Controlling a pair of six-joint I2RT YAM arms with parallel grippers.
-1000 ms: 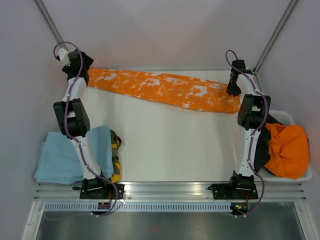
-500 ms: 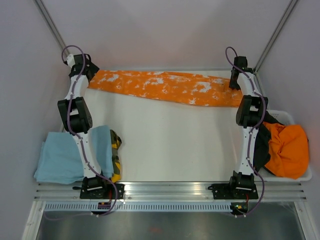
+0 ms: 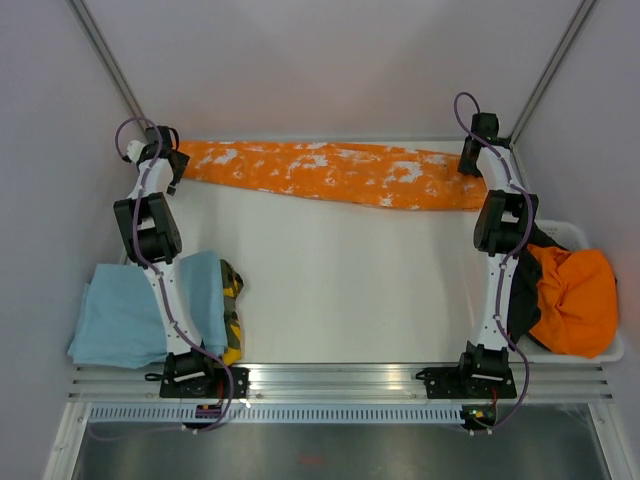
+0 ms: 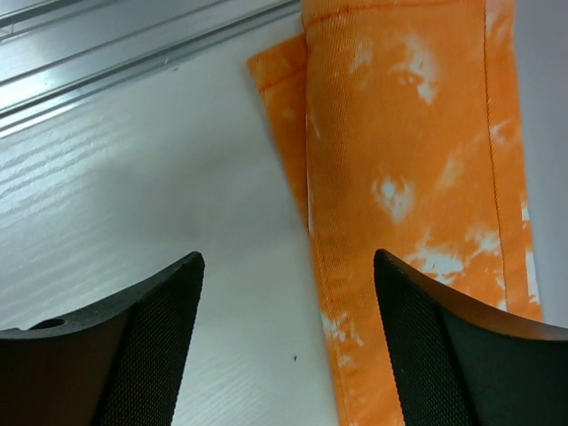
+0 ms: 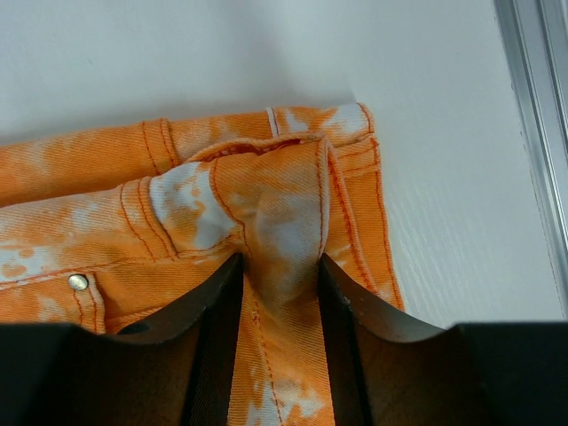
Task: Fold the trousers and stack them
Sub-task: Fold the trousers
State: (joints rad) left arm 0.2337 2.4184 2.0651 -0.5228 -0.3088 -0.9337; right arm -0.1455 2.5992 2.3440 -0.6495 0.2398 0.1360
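Note:
Orange-and-white mottled trousers (image 3: 330,172) lie folded lengthwise across the far side of the table, leg hems at the left, waistband at the right. My left gripper (image 3: 172,168) is open at the hem end; in the left wrist view (image 4: 286,337) its jaws stand wide apart, with the trouser edge (image 4: 399,160) lying flat between them. My right gripper (image 3: 470,168) is shut on a pinched fold of the waistband (image 5: 280,222) at the far right end. A stack of folded trousers, light blue (image 3: 125,312) over camouflage (image 3: 232,310), lies at the near left.
A white bin (image 3: 600,350) at the right edge holds orange (image 3: 575,300) and dark clothes. A metal rail (image 4: 133,53) runs along the far table edge, close to the hems. Grey walls enclose the table at the back and sides.
The right arm moved toward the back edge, pulling the trousers straight along it. The left gripper has come down, open, at the hem end.

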